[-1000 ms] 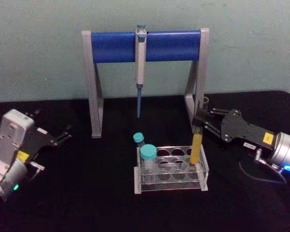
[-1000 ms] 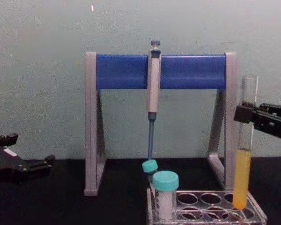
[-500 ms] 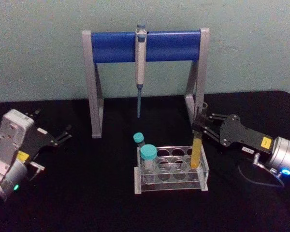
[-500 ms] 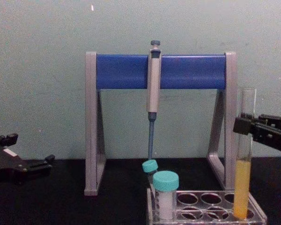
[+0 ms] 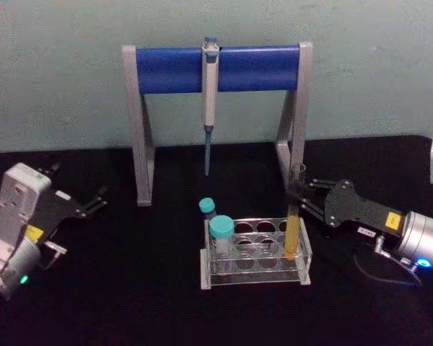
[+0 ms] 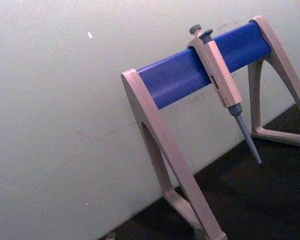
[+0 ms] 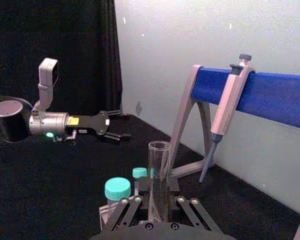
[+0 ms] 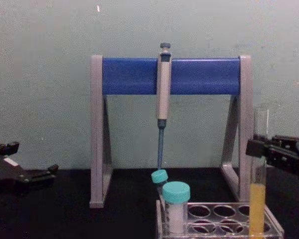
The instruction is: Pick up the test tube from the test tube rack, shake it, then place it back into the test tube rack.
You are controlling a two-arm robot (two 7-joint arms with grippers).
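**Right tool clamped on tube being lowered into rack**

The right tool (image 5: pixel 297 194) reaches in from the right and is clenched on the tube (image 5: pixel 293 234) just below its open mouth. The tube is being lowered upright into a hole at the right end of the rack (image 5: pixel 256 277), with yellow-orange liquid filling its lower part and clear glass above. At the rack's left end stand two capped tubes (image 5: pixel 221 232), teal-topped, the nearer one wider; I cannot tell what is in them. The rack's other holes hold nothing.

Behind the rack, a pipette (image 5: pixel 210 79) hangs from the blue bar of the stand (image 5: pixel 173 70).

A yellow sticker (image 5: pixel 393 222) on the right arm carries marks too small to read.

The left tool (image 5: pixel 95 200) is parked far left over the bench (image 5: pixel 130 303), fingers spread.
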